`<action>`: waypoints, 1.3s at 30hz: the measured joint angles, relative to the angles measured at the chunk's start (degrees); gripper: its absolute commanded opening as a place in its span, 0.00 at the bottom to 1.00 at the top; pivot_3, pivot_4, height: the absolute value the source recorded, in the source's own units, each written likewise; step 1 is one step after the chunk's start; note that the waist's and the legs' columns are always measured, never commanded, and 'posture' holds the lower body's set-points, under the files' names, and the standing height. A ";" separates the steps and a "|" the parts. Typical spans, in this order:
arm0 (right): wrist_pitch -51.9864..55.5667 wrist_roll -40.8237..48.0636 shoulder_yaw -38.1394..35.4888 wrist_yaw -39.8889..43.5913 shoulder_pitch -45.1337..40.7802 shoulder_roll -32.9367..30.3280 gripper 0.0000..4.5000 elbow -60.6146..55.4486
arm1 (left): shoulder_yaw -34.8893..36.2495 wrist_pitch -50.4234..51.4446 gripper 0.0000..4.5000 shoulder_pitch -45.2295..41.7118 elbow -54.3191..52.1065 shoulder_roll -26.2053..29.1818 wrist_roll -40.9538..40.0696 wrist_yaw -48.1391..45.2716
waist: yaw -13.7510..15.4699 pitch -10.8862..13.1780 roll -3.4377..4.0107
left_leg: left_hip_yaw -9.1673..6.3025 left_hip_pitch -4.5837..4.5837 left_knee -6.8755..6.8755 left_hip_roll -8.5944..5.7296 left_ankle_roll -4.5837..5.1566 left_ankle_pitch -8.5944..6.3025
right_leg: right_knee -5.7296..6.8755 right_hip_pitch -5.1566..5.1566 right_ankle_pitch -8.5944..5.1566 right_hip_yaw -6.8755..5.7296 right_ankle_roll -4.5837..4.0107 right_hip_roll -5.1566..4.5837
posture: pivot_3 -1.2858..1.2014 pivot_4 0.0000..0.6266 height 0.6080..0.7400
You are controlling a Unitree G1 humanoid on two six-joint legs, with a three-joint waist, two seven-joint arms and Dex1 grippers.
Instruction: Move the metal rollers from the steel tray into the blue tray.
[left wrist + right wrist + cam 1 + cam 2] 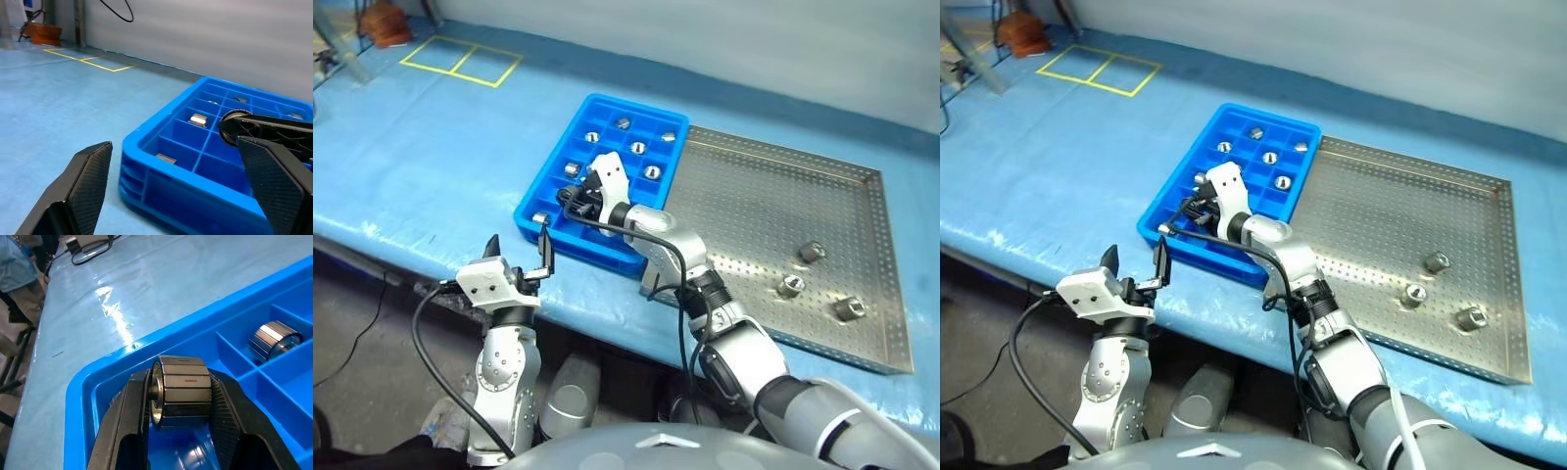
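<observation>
We see the right gripper (178, 431) clenched on one metal roller (182, 390), holding it over the near left corner of the blue tray (530, 210), above the rim and the corner compartments. In the right wrist view another roller (274, 340) lies in a compartment just beside the held one.

The blue tray sits on the blue table cover (421, 157), its right long edge beside the left rim of the steel tray (891, 264). Seven rollers lie in separate compartments, mostly toward the far end; the near right compartments are bare.

Three rollers remain on the steel tray, grouped near its right rim toward the near edge: (812, 252), (791, 286), (849, 308). The rest of the perforated floor is bare.

The left gripper (521, 257) hangs released, jaws spread wide, off the near edge of the table, near the blue tray's near left corner but apart from it.
</observation>
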 measured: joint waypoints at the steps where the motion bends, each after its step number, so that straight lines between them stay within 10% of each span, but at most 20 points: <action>1: -0.91 -0.62 -0.42 -0.70 -0.17 0.16 0.29 0.64 | 0.05 0.00 1.00 0.03 0.00 0.00 0.01 0.10 | 1.00 0.00 0.00 | 0.00 -0.01 0.00 0.03 -0.07 -0.04 | -0.03 0.00 -0.01 -0.07 -0.02 -0.01 | 0.77 0.24 1.00; 12: -3.63 -3.81 -4.07 -1.96 0.03 -1.26 0.29 1.52 | 0.08 0.05 1.00 -0.19 0.00 0.07 -0.05 0.09 | 8.58 0.00 0.01 | -0.10 -0.08 0.01 0.26 -0.34 -0.21 | -0.05 -0.08 -0.35 -0.52 -0.57 0.01 | 0.76 0.24 1.00; 35: -0.86 -6.86 -5.15 1.53 3.42 -9.67 0.29 -3.30 | 0.12 1.29 1.00 -3.90 0.93 0.40 0.70 -2.20 | 8.69 -0.01 0.02 | -0.17 -0.07 0.04 0.29 -0.39 -0.22 | -0.01 -0.02 -0.36 -0.68 -0.62 0.00 | 0.73 0.24 1.00; 39: -0.87 -8.13 -5.12 1.63 3.44 -11.48 0.58 -3.30 | 0.12 1.42 1.00 -4.00 0.93 0.42 0.72 -2.30 | 8.64 -0.01 0.03 | -0.17 -0.06 0.05 0.29 -0.40 -0.22 | 0.01 -0.01 -0.36 -0.67 -0.62 0.01 | 0.72 0.24 1.00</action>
